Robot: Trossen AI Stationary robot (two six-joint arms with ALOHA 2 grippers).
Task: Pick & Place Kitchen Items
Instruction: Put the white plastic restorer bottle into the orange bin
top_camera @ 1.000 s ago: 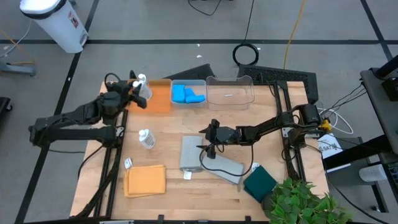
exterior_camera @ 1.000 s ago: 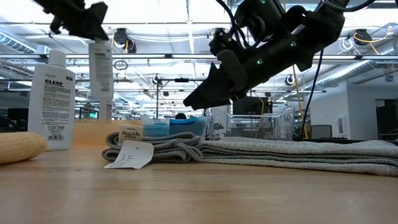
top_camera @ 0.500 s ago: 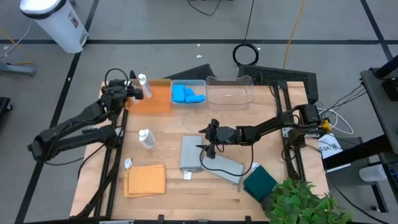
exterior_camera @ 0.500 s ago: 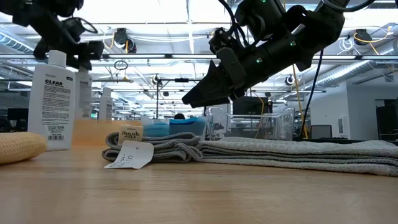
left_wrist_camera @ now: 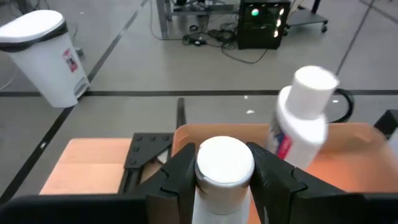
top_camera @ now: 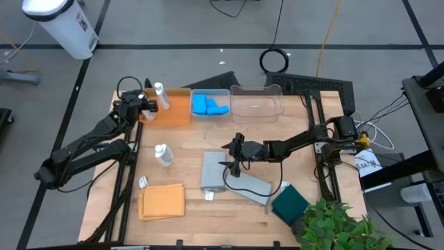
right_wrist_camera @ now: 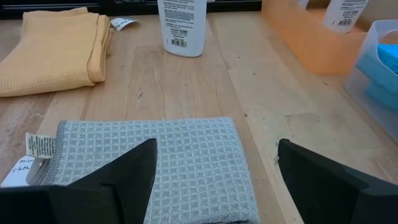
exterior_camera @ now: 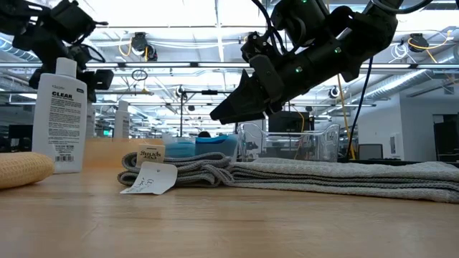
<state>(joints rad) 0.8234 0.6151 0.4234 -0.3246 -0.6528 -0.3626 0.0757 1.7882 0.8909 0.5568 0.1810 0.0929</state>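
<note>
Bottles: one white capped bottle (left_wrist_camera: 225,163) sits between the closed fingers of the left gripper (top_camera: 143,103), held by the neck just under the cap, at the far left corner of the tabletop (top_camera: 208,212), over the left end of the orange tray (top_camera: 177,111). A second bottle (left_wrist_camera: 303,118) stands in that tray just beside it; a third bottle (top_camera: 164,155) stands alone near the tabletop's left edge.

Step in hand, left: placing the held bottle in the tray. To do it well, bring it down upright in the free space beside the standing bottle without nudging it, and let go only once its base rests on the tray floor.

Orange cloth (top_camera: 162,201): flat at the near left corner.

Sponges (top_camera: 209,105): blue, in the clear bin (top_camera: 211,92) at the far edge, right of the tray.

Grey cloth (right_wrist_camera: 146,163): folded at mid-tabletop, directly under the right gripper (top_camera: 234,164), whose fingers stand wide apart and hold nothing.

Step in hand, right: none, the arm is holding still; to pick up this cloth, lower straight, straddle a folded edge, pinch all layers.

Empty clear bin (top_camera: 257,104): far edge, further right.

Green cloth (top_camera: 290,203): near right corner.
</note>
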